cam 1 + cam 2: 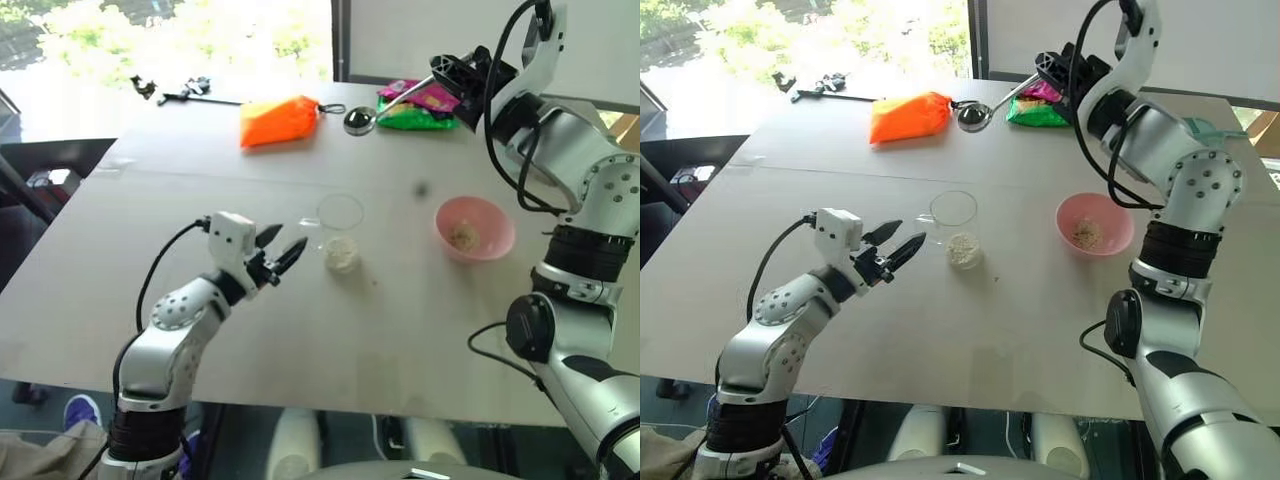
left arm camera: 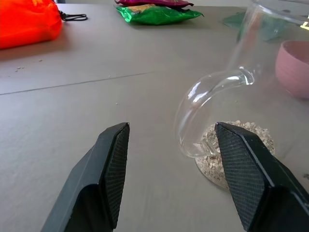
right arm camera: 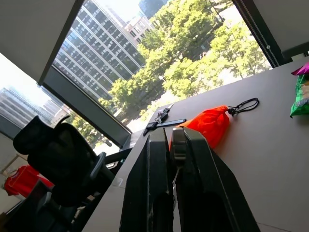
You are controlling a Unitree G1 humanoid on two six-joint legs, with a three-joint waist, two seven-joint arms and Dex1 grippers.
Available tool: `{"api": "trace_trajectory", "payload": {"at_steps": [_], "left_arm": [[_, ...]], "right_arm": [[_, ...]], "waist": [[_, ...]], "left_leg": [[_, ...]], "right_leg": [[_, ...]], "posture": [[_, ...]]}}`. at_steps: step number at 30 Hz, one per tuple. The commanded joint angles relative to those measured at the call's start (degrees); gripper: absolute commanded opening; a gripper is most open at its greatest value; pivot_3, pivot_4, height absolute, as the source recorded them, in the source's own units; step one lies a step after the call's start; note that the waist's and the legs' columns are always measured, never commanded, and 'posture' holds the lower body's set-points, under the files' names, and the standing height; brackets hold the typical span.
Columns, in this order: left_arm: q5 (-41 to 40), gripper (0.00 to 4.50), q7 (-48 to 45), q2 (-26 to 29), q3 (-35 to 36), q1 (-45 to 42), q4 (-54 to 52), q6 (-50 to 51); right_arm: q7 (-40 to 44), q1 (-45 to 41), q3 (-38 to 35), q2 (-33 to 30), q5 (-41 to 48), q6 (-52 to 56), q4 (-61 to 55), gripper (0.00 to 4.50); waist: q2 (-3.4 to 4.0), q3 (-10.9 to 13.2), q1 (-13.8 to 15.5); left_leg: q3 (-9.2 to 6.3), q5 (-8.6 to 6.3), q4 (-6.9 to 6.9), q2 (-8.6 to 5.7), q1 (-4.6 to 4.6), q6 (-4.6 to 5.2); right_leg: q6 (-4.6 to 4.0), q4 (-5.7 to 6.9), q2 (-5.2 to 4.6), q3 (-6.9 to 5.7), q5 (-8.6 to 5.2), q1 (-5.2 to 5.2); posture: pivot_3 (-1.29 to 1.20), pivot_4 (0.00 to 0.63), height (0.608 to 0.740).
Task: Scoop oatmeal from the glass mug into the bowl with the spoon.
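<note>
Nearest you, your left gripper [image 1: 279,252] hangs with jaws apart and empty just beside the glass mug [image 1: 341,232], whose oatmeal [image 1: 342,254] sits at the bottom. On the worktop [image 1: 250,320] beyond, the pink bowl [image 1: 474,228] holds some flakes. Farthest, your raised right gripper [image 1: 447,72] clamps the spoon [image 1: 385,104]

- It looks like an office or lab room high in a city building.
- Beyond the right gripper [image 3: 166,193], a large window [image 3: 145,63] shows tower blocks and treetops.
- A black office chair [image 3: 58,159] stands beside the grey table [image 3: 270,159].
</note>
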Motion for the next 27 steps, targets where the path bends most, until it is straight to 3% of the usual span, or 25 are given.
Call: {"api": "trace_trajectory", "payload": {"at_steps": [1, 8, 11, 15, 16, 27], "left_arm": [[2.1, 2.93, 1.0, -1.3, -1.2, -1.2, 0.2, -2.9], [4.1, 2.93, 3.0, -4.5, -2.3, -2.3, 0.6, -4.0], [5.4, 2.27, 4.5, -5.8, -2.4, -3.1, 0.9, -4.3], [6.2, 0.35, 6.2, -7.3, -2.5, -4.0, 0.9, -3.6], [6.1, 0.09, 6.6, -7.8, -2.5, -4.2, 0.7, -3.3], [7.0, 0.09, 9.4, -9.4, -1.9, -5.6, 0.6, -3.7]], "right_arm": [[-1.2, 0.1, -1.3, -0.3, 2.4, -0.8, -3.8, 0.00], [-2.6, 1.4, -1.0, -0.6, 3.9, -1.2, -5.0, 0.00], [-2.6, 1.8, -0.6, -0.6, 4.0, -1.3, -5.2, 0.00], [-2.4, 2.0, -0.2, -0.7, 3.9, -1.3, -5.3, 0.00], [-2.3, 2.0, -0.1, -0.7, 3.9, -1.3, -5.3, 0.00], [-0.1, 2.5, 1.1, -2.6, 4.9, 0.0, -7.4, 0.00]], "waist": [[0.00, 0.0, 0.0], [0.01, 0.0, 0.0], [0.01, 0.0, 0.0], [0.01, 0.0, 0.0], [0.02, 0.0, 0.0], [0.03, 0.0, 0.0]], "left_leg": [[0.00, 0.00, 0.00, 0.00, 0.00, 0.00], [-0.01, 0.00, 0.00, 0.00, -0.01, 0.00], [-0.01, 0.00, 0.00, 0.00, -0.01, 0.01], [-0.01, 0.00, 0.00, 0.00, -0.01, 0.01], [-0.01, 0.00, -0.01, 0.00, -0.01, 0.01], [-0.04, 0.00, -0.01, 0.00, -0.05, 0.01]], "right_leg": [[0.00, -0.01, 0.00, 0.00, 0.00, 0.00], [0.00, -0.02, 0.00, 0.02, 0.00, 0.00], [0.00, -0.02, 0.00, 0.02, 0.00, 0.00], [0.00, -0.02, 0.00, 0.02, 0.00, 0.00], [0.00, -0.02, 0.00, 0.02, 0.00, 0.00], [0.01, -0.05, 0.00, 0.01, 0.00, -0.01]], "posture": [[0.00, 0.150, 0.740], [0.00, 0.150, 0.740], [0.00, 0.150, 0.740], [0.00, 0.150, 0.740], [0.00, 0.150, 0.740], [0.00, 0.150, 0.740]]}}
